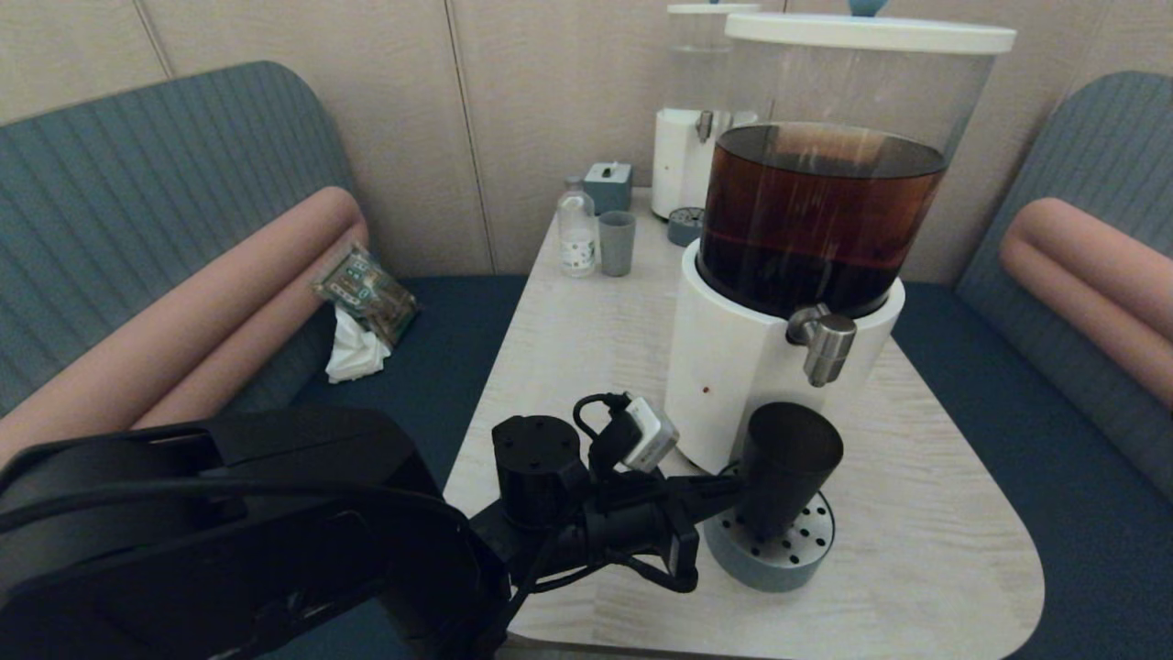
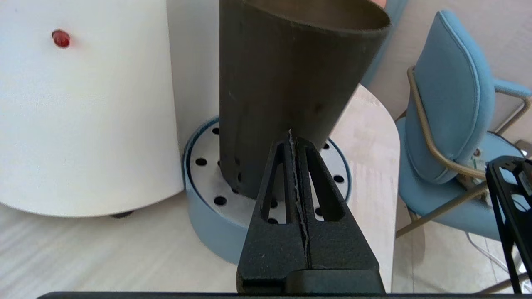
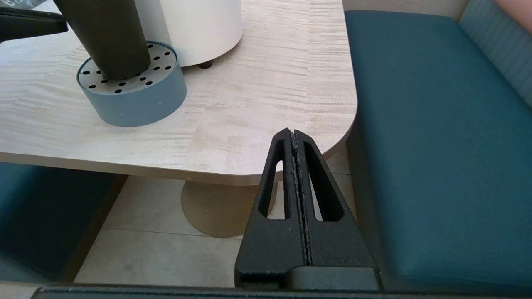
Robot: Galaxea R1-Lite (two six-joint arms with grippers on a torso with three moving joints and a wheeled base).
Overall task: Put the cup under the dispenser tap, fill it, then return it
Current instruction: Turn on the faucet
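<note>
A pale wood-grain table (image 1: 586, 339) with rounded corners stands on a round beige pedestal (image 3: 216, 209) over a floor of large light tiles (image 3: 137, 249). Behind it runs a wall of beige panels (image 1: 302, 101) split by thin vertical seams. Booth seating flanks the table on both sides — ribbed grey-blue backrests (image 1: 137, 183), salmon-pink bolster cushions (image 1: 183, 302) and dark blue seat pads (image 3: 436, 145). Off the table's near end stands a light blue upholstered chair (image 2: 453, 108) on what looks like a brass-toned metal frame. The light is soft and even.
</note>
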